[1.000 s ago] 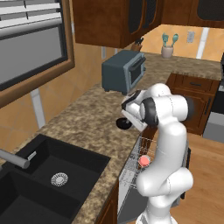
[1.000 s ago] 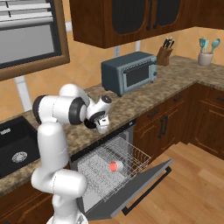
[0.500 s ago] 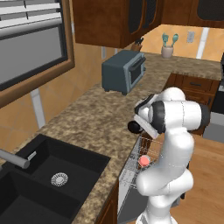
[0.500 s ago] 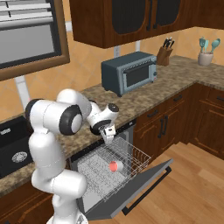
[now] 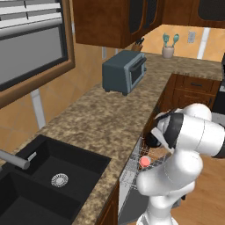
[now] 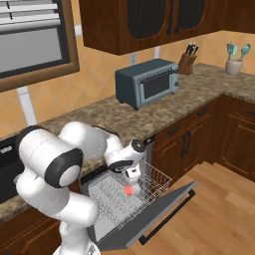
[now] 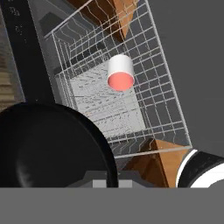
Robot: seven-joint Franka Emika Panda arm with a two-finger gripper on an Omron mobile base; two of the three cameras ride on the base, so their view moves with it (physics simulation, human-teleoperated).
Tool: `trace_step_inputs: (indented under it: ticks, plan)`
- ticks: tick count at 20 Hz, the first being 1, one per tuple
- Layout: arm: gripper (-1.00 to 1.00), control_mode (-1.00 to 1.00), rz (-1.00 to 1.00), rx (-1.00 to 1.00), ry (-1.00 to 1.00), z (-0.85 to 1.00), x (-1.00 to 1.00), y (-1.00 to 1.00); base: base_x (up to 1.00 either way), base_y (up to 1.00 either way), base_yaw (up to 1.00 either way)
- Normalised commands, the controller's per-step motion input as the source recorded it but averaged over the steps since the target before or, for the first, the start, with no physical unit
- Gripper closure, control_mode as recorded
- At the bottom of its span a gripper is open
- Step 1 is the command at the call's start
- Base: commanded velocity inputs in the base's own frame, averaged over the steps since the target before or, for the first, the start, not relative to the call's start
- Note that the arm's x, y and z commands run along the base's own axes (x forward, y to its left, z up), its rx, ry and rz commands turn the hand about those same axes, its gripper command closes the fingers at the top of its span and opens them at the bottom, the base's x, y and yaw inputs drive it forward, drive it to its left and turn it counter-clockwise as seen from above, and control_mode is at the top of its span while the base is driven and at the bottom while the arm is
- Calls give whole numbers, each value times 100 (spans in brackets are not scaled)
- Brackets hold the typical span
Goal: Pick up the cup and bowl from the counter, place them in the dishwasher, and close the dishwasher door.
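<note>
My gripper [image 5: 156, 135] is shut on the rim of the glossy black bowl [image 5: 152, 140], which hangs just past the counter [image 5: 99, 123] edge, above the dishwasher's white wire rack [image 6: 107, 196]. In the hand view the bowl [image 7: 48, 144] looms at the lower left, and the rack [image 7: 103, 100] lies beyond it. The reddish-pink and whitish cup [image 7: 120, 73] lies on its side in the rack, also seen as the cup [image 5: 144, 161] and the cup [image 6: 129, 189]. The dark dishwasher door [image 6: 159, 216] hangs partly open, at a slant.
A grey-blue toaster oven [image 5: 124, 71] stands on the counter at the back. A black sink [image 5: 48, 176] is sunk in at the left. A tan utensil holder [image 5: 167, 50] and a knife block [image 6: 188, 60] sit far along. Brown cabinets [image 6: 187, 142] flank the dishwasher.
The gripper shut on the bowl at the counter, then carried it right and down, off the counter edge to above the open rack. The cup has stayed put.
</note>
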Motion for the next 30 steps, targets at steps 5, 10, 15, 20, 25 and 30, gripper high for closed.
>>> trace_step_inputs:
  ticks: [5,10,15,20,25,30]
  plan:
    - [100,-100,-1,0,0,-76,-19,-2,0,0,0]
    - [100,-100,0,0,0,-94,0,0,0,0,0]
    - [100,-100,0,0,0,-89,0,0,0,0,0]
    - [100,-100,0,0,0,-75,7,0,0,0,0]
    - [100,-100,0,0,0,-54,37,-11,0,0,0]
    - [100,-100,0,0,0,-40,56,-22,0,0,0]
